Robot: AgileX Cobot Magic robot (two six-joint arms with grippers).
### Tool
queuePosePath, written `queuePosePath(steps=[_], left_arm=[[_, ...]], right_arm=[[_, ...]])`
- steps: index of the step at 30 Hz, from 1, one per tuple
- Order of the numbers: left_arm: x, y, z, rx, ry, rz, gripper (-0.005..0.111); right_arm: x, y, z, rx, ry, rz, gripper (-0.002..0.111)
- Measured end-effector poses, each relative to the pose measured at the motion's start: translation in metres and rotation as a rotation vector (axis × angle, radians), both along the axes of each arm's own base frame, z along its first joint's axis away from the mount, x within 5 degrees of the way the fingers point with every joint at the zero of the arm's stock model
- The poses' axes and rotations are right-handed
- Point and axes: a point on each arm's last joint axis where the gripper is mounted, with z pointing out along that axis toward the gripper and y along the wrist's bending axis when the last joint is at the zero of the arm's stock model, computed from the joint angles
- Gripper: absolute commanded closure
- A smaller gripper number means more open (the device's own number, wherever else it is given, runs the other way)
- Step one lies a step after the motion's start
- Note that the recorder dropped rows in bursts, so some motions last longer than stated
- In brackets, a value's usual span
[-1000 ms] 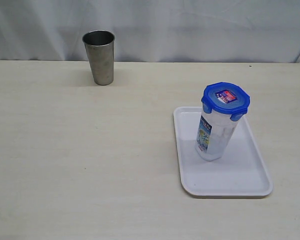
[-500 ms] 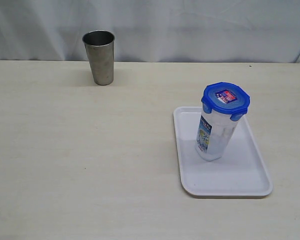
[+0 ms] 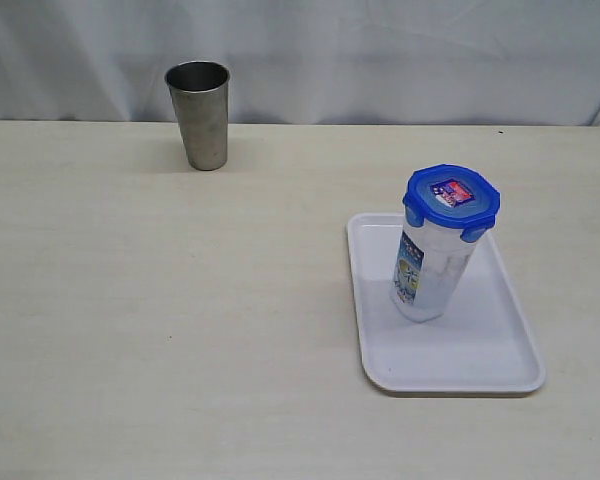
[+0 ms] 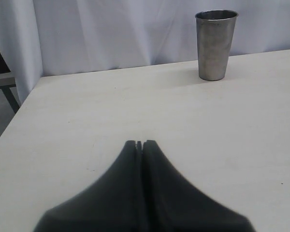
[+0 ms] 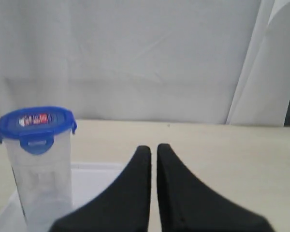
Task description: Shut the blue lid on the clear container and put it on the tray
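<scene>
Clear container (image 3: 428,275) (tall, tapered translucent plastic, blue-and-yellow label) stood upright on the tray (image 3: 480,350) (flat white rectangular plastic, low rim), inside the rim. Blue lid (image 3: 451,198) (small, bright plastic, rounded-octagonal) sat level on top. The tabs facing the cameras looked folded down; the far ones couldn't be confirmed.

Left gripper (image 4: 139,143): jaws pressed together, empty, over bare table (image 3: 180,300). Right gripper (image 5: 153,147): jaws closed to a thin slit, empty, well apart from the container. Steel cup (image 3: 201,113) (grey, tapered) was far off, irrelevant.

Task looked done. Best move: keep both arms back. If a tab needs re-seating, brace the body and press straight down, since a tall light canister would likely tip.
</scene>
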Motion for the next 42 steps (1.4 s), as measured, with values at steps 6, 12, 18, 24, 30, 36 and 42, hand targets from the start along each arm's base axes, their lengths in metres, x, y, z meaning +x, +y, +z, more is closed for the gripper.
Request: queuePosePath(steps=[6,12,18,24,30,36,42], left_arm=[[0.000,0.000,0.000,0.000,0.000,0.000,0.107],[0.000,0.000,0.000,0.000,0.000,0.000,0.107],[0.000,0.000,0.000,0.000,0.000,0.000,0.107],[0.000,0.000,0.000,0.000,0.000,0.000,0.107],[0.000,0.000,0.000,0.000,0.000,0.000,0.107],[0.000,0.000,0.000,0.000,0.000,0.000,0.107],[0.000,0.000,0.000,0.000,0.000,0.000,0.107]], right_arm=[[-0.001,0.000,-0.013,0.058,0.138,-0.006,0.104],[-0.003,0.000,-0.018,0.082,0.197,-0.010,0.104],[-0.003,0.000,-0.019,0.095,0.207,-0.011,0.104],[-0.003,0.001,-0.019,0.109,0.209,-0.009,0.104],[-0.003,0.001,-0.020,0.110,0.213,-0.009,0.104],[-0.003,0.001,-0.020,0.110,0.213,-0.009,0.104],[-0.003,0.001,-0.020,0.110,0.213,-0.009,0.104]])
